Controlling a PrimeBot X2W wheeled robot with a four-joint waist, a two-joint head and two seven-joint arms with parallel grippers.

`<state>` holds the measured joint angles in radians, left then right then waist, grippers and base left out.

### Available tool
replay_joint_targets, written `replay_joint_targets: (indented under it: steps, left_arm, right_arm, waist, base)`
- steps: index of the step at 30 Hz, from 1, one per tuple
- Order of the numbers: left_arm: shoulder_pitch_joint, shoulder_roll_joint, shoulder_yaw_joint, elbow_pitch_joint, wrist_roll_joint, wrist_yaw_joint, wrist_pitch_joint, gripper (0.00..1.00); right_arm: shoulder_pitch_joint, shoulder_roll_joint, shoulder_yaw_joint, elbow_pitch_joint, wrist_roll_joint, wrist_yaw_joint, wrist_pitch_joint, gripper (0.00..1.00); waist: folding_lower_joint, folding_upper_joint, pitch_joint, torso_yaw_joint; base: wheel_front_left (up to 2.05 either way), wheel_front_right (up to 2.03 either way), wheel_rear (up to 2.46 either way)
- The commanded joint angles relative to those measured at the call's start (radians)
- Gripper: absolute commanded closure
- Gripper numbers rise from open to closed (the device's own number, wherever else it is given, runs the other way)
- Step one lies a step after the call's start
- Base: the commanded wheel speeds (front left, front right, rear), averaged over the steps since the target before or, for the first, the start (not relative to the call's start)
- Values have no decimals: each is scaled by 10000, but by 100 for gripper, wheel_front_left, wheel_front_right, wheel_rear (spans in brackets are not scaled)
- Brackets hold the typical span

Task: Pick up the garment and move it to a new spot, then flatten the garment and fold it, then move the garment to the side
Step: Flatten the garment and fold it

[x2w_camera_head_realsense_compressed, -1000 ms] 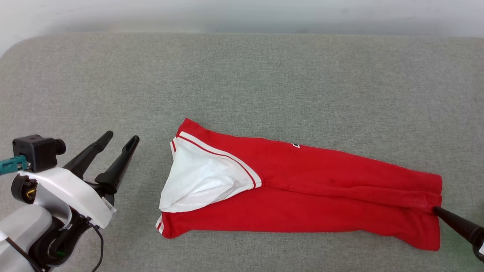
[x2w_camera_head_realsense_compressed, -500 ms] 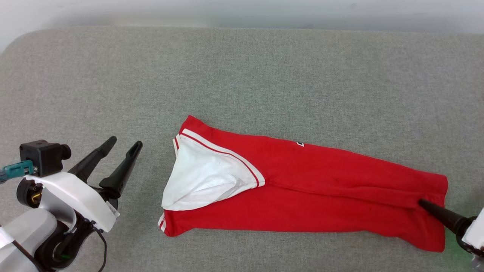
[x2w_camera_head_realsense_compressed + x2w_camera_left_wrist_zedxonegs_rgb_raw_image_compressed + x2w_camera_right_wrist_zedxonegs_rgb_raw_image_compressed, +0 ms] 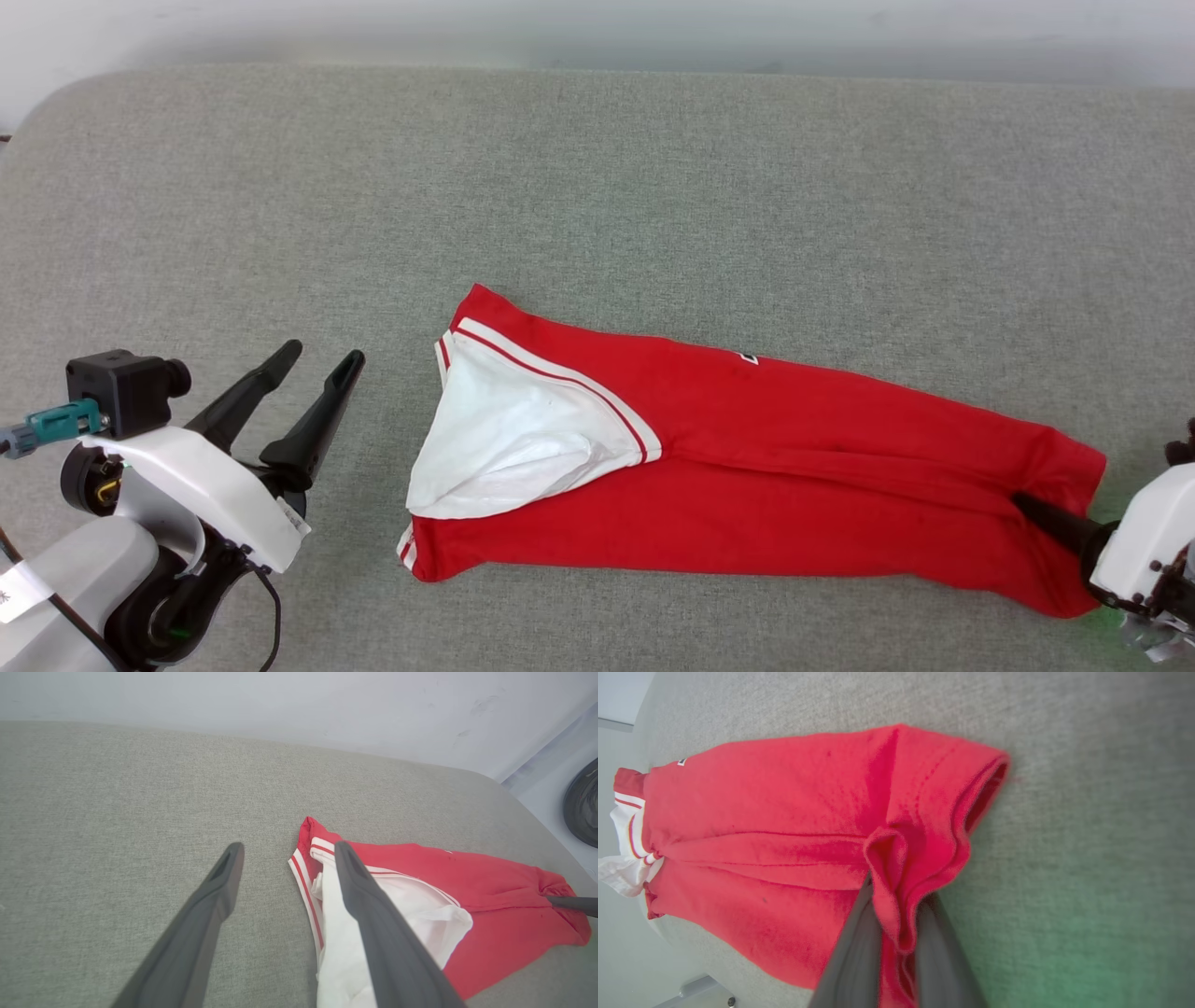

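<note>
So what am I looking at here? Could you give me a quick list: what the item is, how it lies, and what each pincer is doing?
item: garment, a red shirt with a white sleeve
lies on: grey fabric surface
shape: folded lengthwise into a long strip, sleeve end toward the robot's left
left pincer: open, beside the sleeve end, apart from the shirt
right pincer: closed on a bunched fold of cloth at the hem end

One garment (image 3: 794,467), two pairs of jaws, one grey surface (image 3: 597,187)
</note>
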<state>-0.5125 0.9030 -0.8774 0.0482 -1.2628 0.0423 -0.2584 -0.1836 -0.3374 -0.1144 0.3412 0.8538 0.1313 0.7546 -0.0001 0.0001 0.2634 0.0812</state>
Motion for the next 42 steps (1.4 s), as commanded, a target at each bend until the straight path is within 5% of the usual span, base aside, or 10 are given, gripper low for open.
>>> replay_joint_targets:
  steps: [1, 12, 29, 42]
  left_arm:
    - [99, -24, 44, 17, 11, -55, -31, 0]
    - [402, -230, 317, 115, 119, 17, -64, 0]
    - [1313, -504, 1136, 326, 380, -69, -83, 0]
    - [1984, -617, 1593, 495, 269, -86, -84, 0]
  right_arm:
    - [165, 280, 441, 346, -34, -16, 93, 100]
    - [103, -618, 746, 490, 585, -19, -639, 100]
    - [-398, -2557, -527, 949, 569, -13, -276, 100]
    - [-384, -1593, -434, -2194, -108, -10, 2128, 100]
  waist:
    - [1, -1, -8, 1]
    - [1, -1, -297, -78]
    - [1, -1, -622, -236]
    - [1, -1, -776, -562]
  base:
    - [0, 0, 0]
    - [0, 0, 0]
    - [0, 0, 0]
    - [0, 0, 0]
